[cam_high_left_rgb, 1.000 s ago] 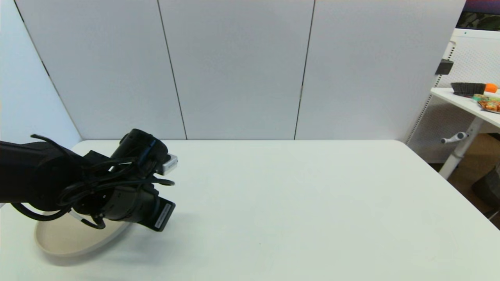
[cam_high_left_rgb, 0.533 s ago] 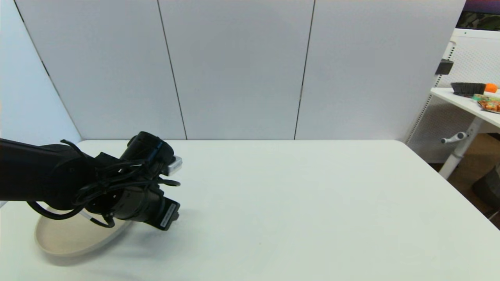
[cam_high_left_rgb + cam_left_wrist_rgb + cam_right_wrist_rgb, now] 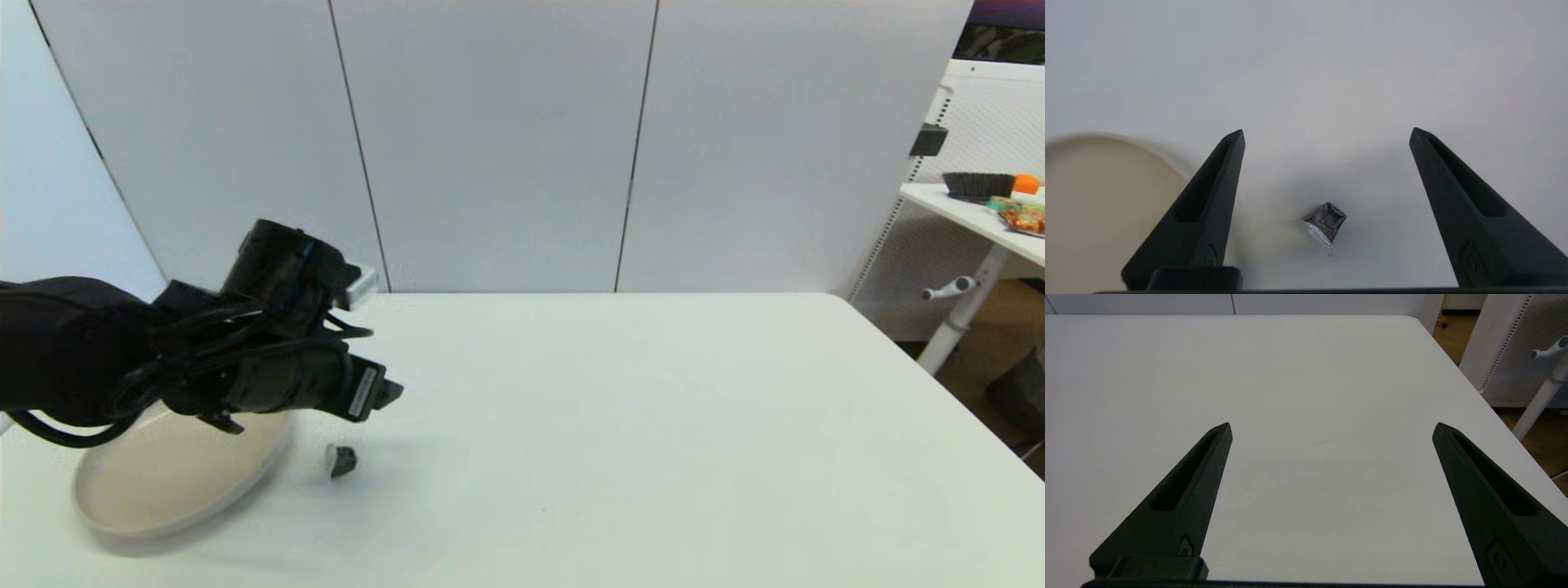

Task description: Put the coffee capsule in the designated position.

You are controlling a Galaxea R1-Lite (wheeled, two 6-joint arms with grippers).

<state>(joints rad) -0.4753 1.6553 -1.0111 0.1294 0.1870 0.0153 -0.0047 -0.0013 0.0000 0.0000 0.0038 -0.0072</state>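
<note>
- Left gripper (image 3: 1326, 132) jaws spread wide, holding nothing, raised above the table (image 3: 620, 425).
- Capsule (image 3: 1325, 223) lies tipped on the table below the jaws, touching neither finger, just beside the plate (image 3: 175, 478).
- Plate holds nothing visible.
- Right gripper (image 3: 1331, 425) jaws wide apart, empty, over bare table.

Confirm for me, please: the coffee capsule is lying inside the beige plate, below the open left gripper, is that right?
Not quite. The coffee capsule lies on the white table just beside the plate, not inside it; both the head view and the left wrist view show this. The rest holds: it sits below the open left gripper.
</note>
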